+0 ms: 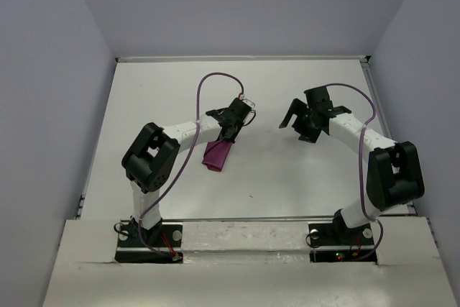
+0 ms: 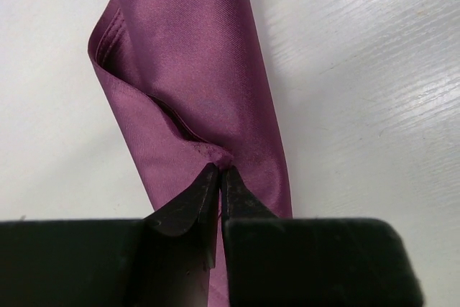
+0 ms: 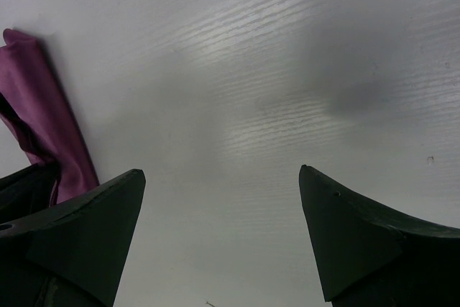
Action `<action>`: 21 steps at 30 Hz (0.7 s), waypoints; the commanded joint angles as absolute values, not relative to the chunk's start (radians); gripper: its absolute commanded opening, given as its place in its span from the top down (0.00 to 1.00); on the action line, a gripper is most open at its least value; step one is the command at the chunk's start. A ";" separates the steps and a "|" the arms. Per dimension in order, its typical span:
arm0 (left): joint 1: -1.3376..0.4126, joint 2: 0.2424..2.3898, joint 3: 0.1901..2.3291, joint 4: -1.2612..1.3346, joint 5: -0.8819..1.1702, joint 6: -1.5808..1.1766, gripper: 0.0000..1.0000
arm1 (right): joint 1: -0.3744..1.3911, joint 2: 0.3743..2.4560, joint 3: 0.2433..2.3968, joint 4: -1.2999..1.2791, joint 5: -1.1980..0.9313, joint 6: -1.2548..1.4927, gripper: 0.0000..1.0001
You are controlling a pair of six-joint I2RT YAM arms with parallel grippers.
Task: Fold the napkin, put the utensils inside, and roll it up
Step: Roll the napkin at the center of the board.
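Plum-purple cloth, the napkin (image 1: 216,156), lies on the white table (image 1: 287,84) as a long, narrow bundle. It is left of the table's middle, about halfway between the far and near edges and well away from every corner. From above, its upper end is hidden under the left arm (image 1: 180,133), which reaches in from the near-left corner.

In the left wrist view the napkin (image 2: 201,70) runs straight away from the camera. A loose flap curls open along its left side and shows a doubled hem. The left jaws are nearly closed, their dark tips pinching a small pucker of the cloth partway along the bundle. Whether it is a true roll or only a fold is hard to say from here, and what it holds inside does not show.

The right arm (image 1: 352,131) reaches in from the near-right corner. The right jaws stand wide apart and hold nothing, over bare table right of the middle, well apart from the cloth. The right wrist view catches the napkin (image 3: 43,106) at its left border.

A purple cable (image 1: 205,84) loops above the left arm.
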State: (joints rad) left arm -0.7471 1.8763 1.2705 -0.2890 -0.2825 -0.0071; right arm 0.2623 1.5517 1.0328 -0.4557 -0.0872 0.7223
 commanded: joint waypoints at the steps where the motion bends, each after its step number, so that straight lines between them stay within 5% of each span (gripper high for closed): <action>1: -0.759 1.825 1.308 -0.299 -0.249 -0.005 1.00 | 0.268 1.549 1.065 -0.428 -0.090 0.721 0.06; 21: -0.799 1.845 1.338 -0.340 -0.155 -0.005 1.00 | 0.268 1.552 1.068 -0.428 -0.087 0.729 0.06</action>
